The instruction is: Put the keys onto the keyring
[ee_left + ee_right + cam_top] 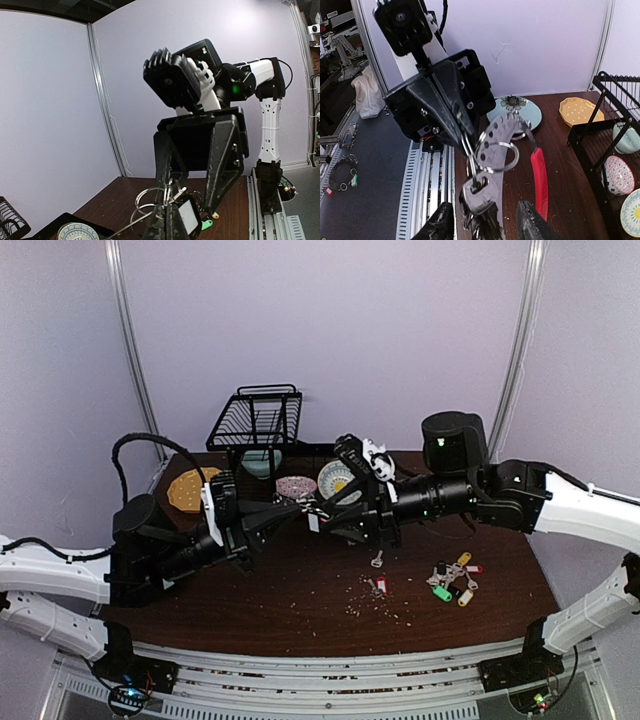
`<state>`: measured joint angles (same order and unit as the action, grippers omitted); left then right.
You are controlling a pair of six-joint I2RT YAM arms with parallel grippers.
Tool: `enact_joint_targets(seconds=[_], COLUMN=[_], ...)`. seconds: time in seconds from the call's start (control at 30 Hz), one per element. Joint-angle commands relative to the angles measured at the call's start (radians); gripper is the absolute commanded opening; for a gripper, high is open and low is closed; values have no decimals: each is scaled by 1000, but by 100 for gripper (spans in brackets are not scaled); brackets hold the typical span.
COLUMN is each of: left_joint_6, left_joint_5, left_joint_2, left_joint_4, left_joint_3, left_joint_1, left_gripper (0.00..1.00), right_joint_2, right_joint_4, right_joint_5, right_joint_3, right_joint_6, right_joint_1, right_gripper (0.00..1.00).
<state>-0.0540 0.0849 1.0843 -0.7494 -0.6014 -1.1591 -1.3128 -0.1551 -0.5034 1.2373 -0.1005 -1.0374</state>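
2 grippers meeting over the dark wooden table point(300, 610)

Left gripper point(461, 141) is pinching the silver metal keyring point(512, 150); right gripper point(482, 220) is seemingly clamping a silver key point(480, 196) against it.

Top external: high behind arm bases, looking down over table point(300, 610). Wrist cams close, facing each other across keyring point(512, 145); each sees the opposite gripper, shared mid-table
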Motion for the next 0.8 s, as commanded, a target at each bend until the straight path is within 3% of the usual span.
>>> enact_joint_targets(seconds=[0.0,0.13,0.67,0.73,0.77], left_joint_6=[2,6,106,108,109], left_joint_5=[-30,-25,4,1,1], left_joint_2=[-23,-19,8,13,14], left_joint_4=[-81,-88,-192,-191,-190], left_joint_3=[3,5,38,39,38], left_joint_1=[2,2,2,2,2], left_gripper=[0,0,0,0,0], right_joint_2=[58,51,21,29,33], right_joint_4=[33,36,14,12,8], right_joint_5=[-9,55,83,84,84], right_joint_3=[-52,-64,-26,-27,-25], right_joint_6=[1,-4,-84,-97,-102], right_joint_1=[-4,-5,-14,-15,-16], right_gripper=[48,47,10,9,13])
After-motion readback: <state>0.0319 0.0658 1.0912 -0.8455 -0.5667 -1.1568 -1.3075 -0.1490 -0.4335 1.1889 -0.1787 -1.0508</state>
